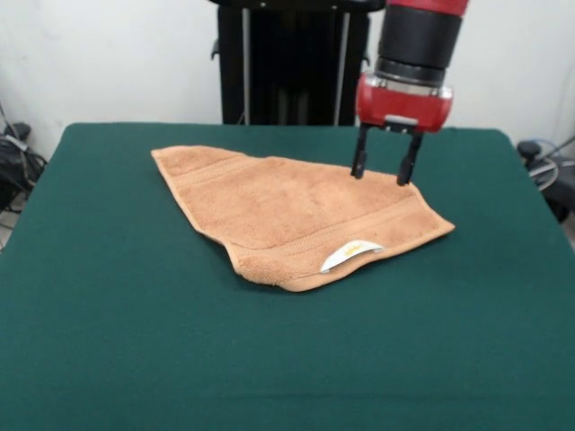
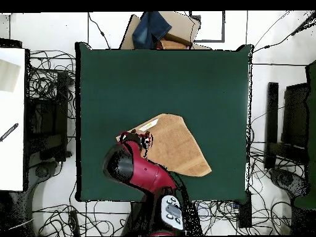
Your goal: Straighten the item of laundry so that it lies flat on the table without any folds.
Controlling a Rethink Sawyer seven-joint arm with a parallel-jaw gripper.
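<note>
- One fold is what you still have to deal with: the terry towel [image 1: 296, 214] lies on the green counter [image 1: 108, 305] as a rough triangle rather than a rectangle, so part of it looks doubled under.
- You can see the thick rolled edge along the towel's near side in the front view, beside the white label [image 1: 349, 254] with its yellow mark.
- Your hand [image 1: 384, 171] hangs over the towel's far edge near one corner, its two fingers [image 1: 358, 166] spread apart and holding nothing; the tips sit well above the cloth, not touching it.
- From overhead, the arm covers that edge, and the towel sits in the counter's half nearer the robot.
- Judged from this, you are at the start: no corner is pulled out yet, and the whole unfolding and smoothing is left.
</note>
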